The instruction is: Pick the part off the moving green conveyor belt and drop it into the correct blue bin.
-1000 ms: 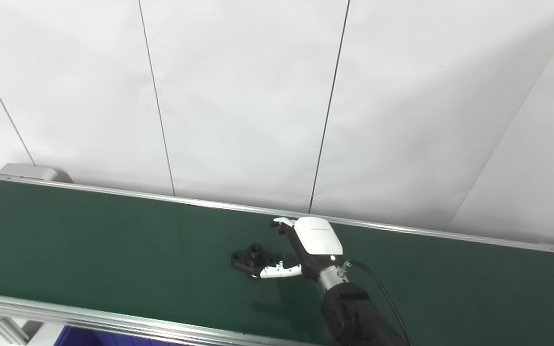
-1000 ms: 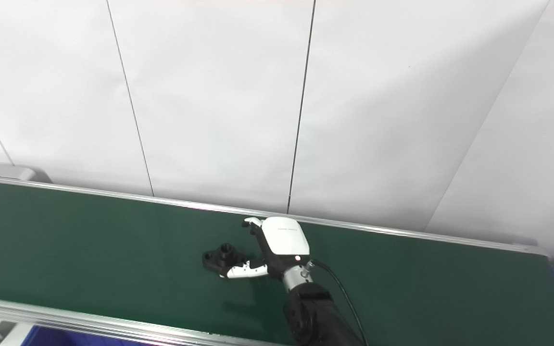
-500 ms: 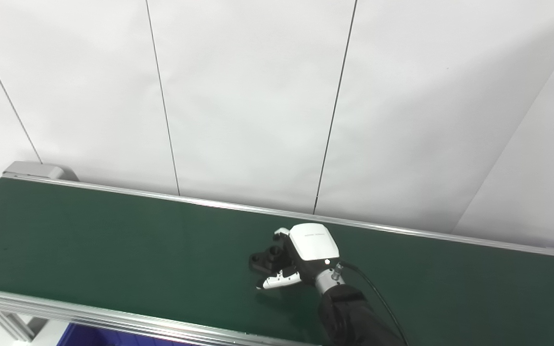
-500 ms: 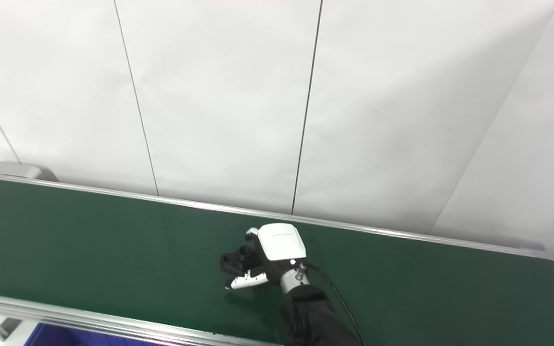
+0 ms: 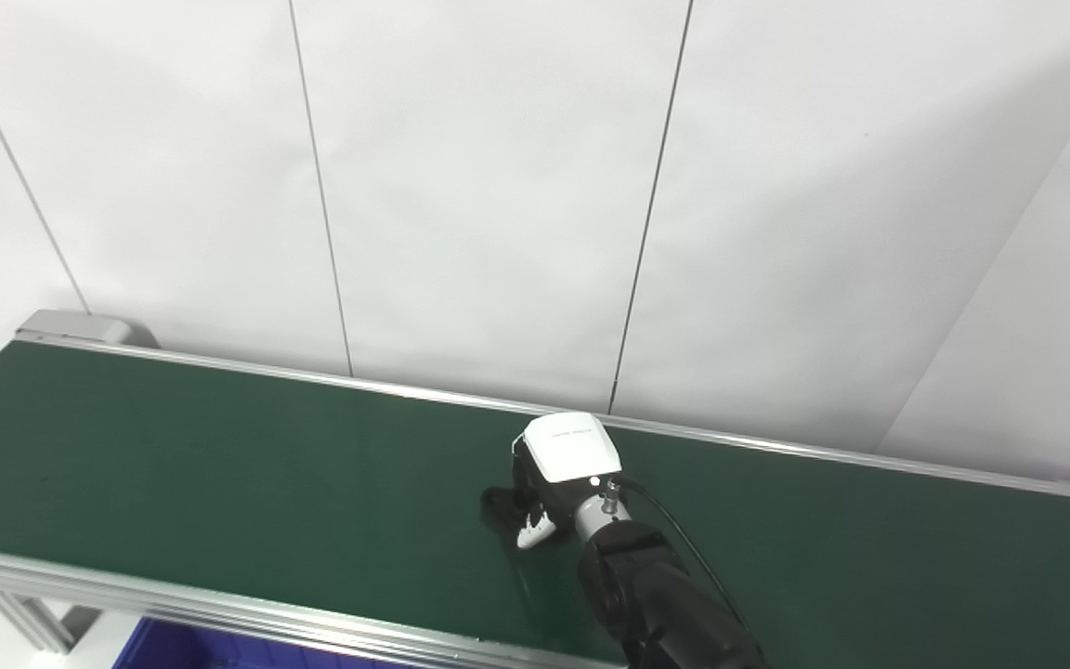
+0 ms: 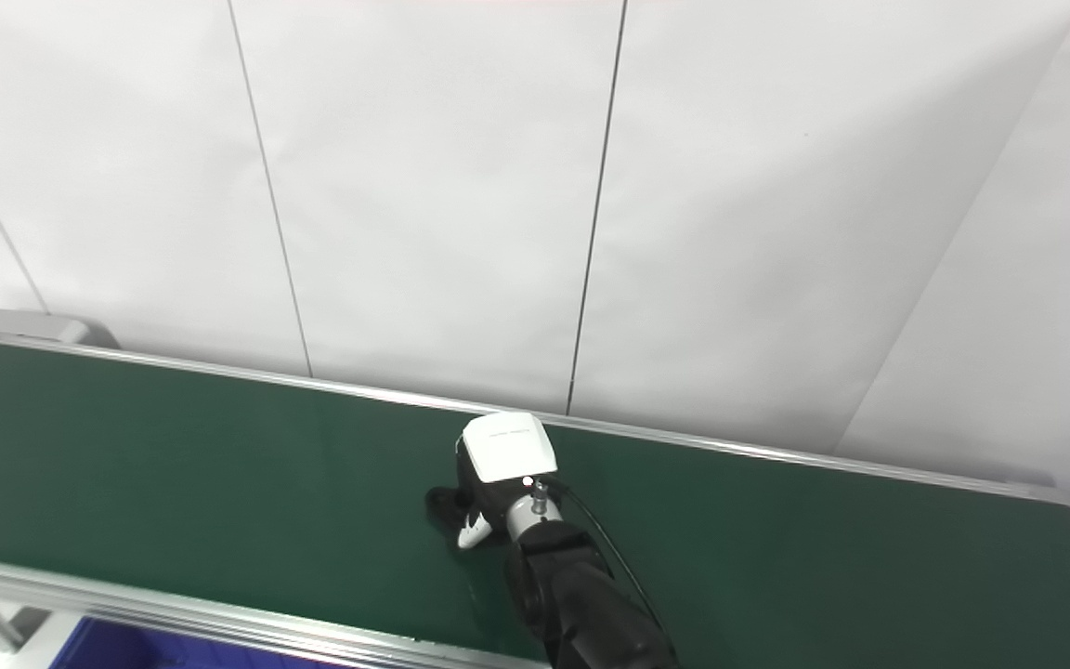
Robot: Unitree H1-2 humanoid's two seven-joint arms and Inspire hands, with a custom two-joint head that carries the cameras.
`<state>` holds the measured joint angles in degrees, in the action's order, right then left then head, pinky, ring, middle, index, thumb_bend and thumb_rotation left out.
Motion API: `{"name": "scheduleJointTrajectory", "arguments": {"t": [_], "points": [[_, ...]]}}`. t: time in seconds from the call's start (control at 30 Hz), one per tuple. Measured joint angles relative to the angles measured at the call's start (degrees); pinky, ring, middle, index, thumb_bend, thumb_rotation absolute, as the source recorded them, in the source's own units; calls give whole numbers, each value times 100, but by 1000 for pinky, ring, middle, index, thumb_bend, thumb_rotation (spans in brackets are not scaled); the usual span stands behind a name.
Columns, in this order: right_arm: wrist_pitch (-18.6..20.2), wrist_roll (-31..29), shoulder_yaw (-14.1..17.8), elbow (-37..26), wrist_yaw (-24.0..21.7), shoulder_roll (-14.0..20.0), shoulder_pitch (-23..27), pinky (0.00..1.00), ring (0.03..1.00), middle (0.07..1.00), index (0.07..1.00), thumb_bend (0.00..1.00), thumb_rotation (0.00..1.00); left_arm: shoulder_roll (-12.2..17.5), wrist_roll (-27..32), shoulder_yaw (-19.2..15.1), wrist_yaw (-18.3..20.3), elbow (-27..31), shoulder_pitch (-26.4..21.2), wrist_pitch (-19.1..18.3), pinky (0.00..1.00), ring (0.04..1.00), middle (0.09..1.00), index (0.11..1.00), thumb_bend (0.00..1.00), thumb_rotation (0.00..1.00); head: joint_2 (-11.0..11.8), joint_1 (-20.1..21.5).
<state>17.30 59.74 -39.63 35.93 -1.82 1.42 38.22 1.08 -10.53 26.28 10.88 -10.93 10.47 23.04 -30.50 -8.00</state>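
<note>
We reach with our right hand [image 5: 561, 474] from above onto the green conveyor belt [image 5: 219, 483], and the white back of the hand is turned up toward our cameras, so it covers most of the black part [image 5: 496, 506] under it. Only a small dark edge of the part shows on the left side of the hand, lying on the belt near its middle. We think the fingers are curled down around the part, because one white fingertip [image 5: 531, 536] comes out low at the near side, but we cannot tell if the grip is already firm. The hand comes from above probably because the belt carries the part along and a grasp from the top can trap it. A corner of a blue bin [image 5: 173, 646] is visible under the near rail. Our left hand is not in view
</note>
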Motion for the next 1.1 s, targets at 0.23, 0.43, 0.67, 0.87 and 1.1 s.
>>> {"name": "scheduleJointTrajectory", "arguments": {"t": [0.23, 0.43, 0.67, 0.87, 1.1], "points": [[137, -5, 10, -208, -147, 124, -55, 155, 235, 470, 489, 530, 0, 0, -2, -15, 16, 15, 49, -57, 866, 930, 931, 915, 806, 705, -35, 9], [197, -61, 28, -377, -233, 226, -118, 154, 228, 470, 489, 528, 0, 0, -5, -13, 19, 20, 53, -56, 879, 937, 939, 922, 802, 709, -62, 26], [186, -345, 224, -1211, -269, 537, -598, 155, 214, 470, 489, 523, 3, 4, -63, -20, 17, 169, 66, -57, 876, 931, 931, 922, 798, 720, -123, 211], [118, -578, 505, -2188, -250, 830, -1143, 161, 216, 470, 489, 524, 4, 60, -102, -104, 25, 230, 62, -76, 896, 936, 923, 925, 804, 740, -237, 466], [77, -609, 918, -3365, -186, 1034, -1342, 150, 210, 470, 489, 523, 4, 215, -7, -211, 112, 417, 80, -79, 937, 956, 948, 938, 791, 790, -474, 843]]}}
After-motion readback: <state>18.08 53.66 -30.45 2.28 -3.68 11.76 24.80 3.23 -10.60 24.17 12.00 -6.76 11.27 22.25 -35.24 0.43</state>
